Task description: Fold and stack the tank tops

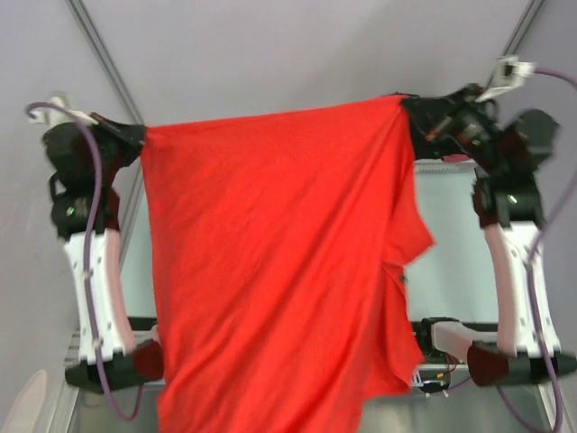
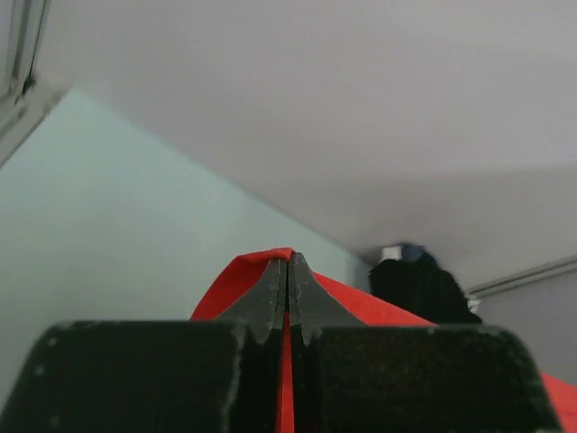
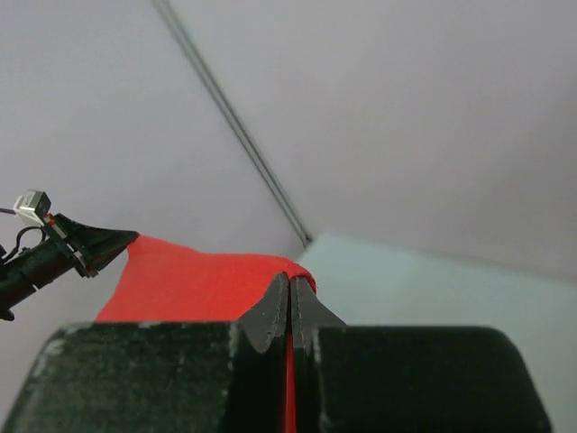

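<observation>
Holding the red tank top [image 1: 270, 262] aloft between both arms, the rig is at the spreading step that comes ahead of the first fold.

Left fingers [image 2: 288, 273] are fully closed on one upper corner of the garment, with a red fold pinched in the seam between them. Right fingers [image 3: 289, 293] are likewise fully closed, with red cloth clamped at the opposite upper corner.

From above, the top edge runs taut from one grip to the other and the body hangs down as a broad sheet over the worktop [image 1: 455, 253]. Whether the lower hem touches the worktop cannot be told. The right-hand edge is bunched and doubled over on itself; the left edge hangs straight. Black cloth is in view behind the right gripper, at the back of the worktop.

Assessment: no fold made, nothing stacked; the task is at an early stage. The next move calls for both arms to lower together with the top edge tight, so that the garment lies flat. The bunched right edge is liable to land creased and would need smoothing before folding.
</observation>
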